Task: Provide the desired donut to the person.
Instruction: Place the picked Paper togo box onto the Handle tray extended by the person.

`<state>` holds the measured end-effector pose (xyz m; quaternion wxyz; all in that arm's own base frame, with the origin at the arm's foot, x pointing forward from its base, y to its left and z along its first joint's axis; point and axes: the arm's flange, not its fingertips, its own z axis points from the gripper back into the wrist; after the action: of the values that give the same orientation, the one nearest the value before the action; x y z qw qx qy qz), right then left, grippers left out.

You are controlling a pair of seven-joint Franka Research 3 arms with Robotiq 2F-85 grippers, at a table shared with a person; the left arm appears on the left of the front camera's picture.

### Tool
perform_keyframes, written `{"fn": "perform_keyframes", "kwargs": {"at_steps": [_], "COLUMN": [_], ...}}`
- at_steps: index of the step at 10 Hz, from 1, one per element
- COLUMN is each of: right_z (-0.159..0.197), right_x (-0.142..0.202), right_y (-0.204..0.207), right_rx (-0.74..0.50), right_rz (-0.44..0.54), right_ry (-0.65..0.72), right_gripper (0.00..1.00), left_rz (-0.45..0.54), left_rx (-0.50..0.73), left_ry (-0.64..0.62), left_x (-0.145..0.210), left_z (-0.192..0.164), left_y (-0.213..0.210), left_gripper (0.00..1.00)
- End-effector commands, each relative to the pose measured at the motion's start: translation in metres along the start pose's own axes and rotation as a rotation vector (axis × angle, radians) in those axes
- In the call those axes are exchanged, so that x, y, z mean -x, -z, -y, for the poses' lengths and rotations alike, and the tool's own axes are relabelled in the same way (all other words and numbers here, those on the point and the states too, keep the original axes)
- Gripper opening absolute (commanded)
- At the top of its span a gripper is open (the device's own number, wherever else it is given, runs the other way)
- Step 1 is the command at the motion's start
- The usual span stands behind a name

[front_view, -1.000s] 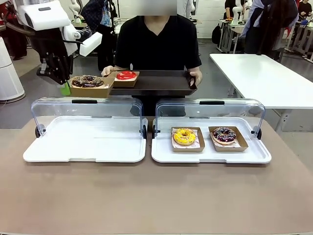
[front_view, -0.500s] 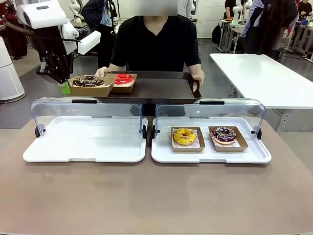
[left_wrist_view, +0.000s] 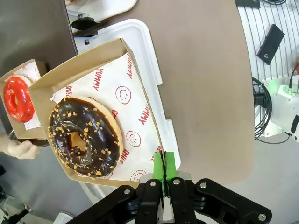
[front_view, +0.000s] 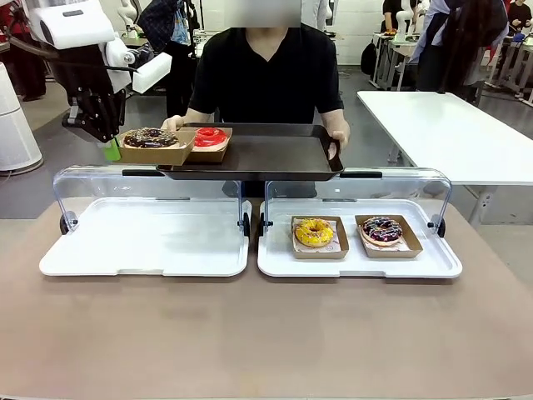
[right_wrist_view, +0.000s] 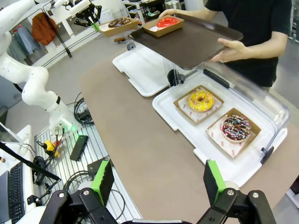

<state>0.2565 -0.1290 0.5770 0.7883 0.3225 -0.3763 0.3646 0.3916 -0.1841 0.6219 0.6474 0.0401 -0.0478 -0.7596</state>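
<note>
My left gripper is shut on the edge of a cardboard box holding a chocolate nut-sprinkled donut, raised above the left display case. The person in a black T-shirt holds a dark serving tray with both hands; its left corner lies under the box. A red donut in its own box sits on that tray. My right gripper hangs open over the table's near edge, nothing between its fingers.
The left display case stands open with a bare white base. The right case holds a yellow donut and a dark sprinkled donut. A white table is at the back right.
The person has brought the dark tray nearer and to the left, so its corner now sits beneath the chocolate donut's box. My left gripper has stayed nearly still.
</note>
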Motion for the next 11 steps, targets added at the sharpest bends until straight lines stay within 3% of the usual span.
{"fn": "perform_keyframes", "kwargs": {"at_steps": [1,4,6,7,9,11], "right_z": [0.000,0.000,0.000,0.000,0.000,0.000], "right_x": [0.001,0.001,0.001,0.001,0.001,0.001], "right_y": [0.000,0.000,0.000,0.000,0.000,0.000], "right_rx": [-0.009,-0.009,-0.009,-0.009,-0.009,-0.009], "right_rz": [0.009,0.009,0.009,0.009,0.009,0.009], "right_ry": [-0.004,-0.004,-0.004,-0.004,-0.004,-0.004], "right_gripper": [1.00,1.00,1.00,1.00,1.00,1.00], "left_rz": [-0.009,0.000,0.054,0.034,0.047,0.019], "left_rx": [-0.005,0.000,-0.056,-0.080,-0.126,-0.104], "left_ry": [-0.016,0.000,0.041,0.089,0.124,0.129], "left_x": [0.001,0.000,-0.036,-0.060,-0.103,-0.149], "left_z": [0.002,0.000,0.002,-0.009,-0.038,-0.077], "left_y": [-0.001,0.000,-0.026,-0.043,-0.059,-0.048], "left_gripper": [0.00,0.02,0.02,0.02,0.02,0.02]}}
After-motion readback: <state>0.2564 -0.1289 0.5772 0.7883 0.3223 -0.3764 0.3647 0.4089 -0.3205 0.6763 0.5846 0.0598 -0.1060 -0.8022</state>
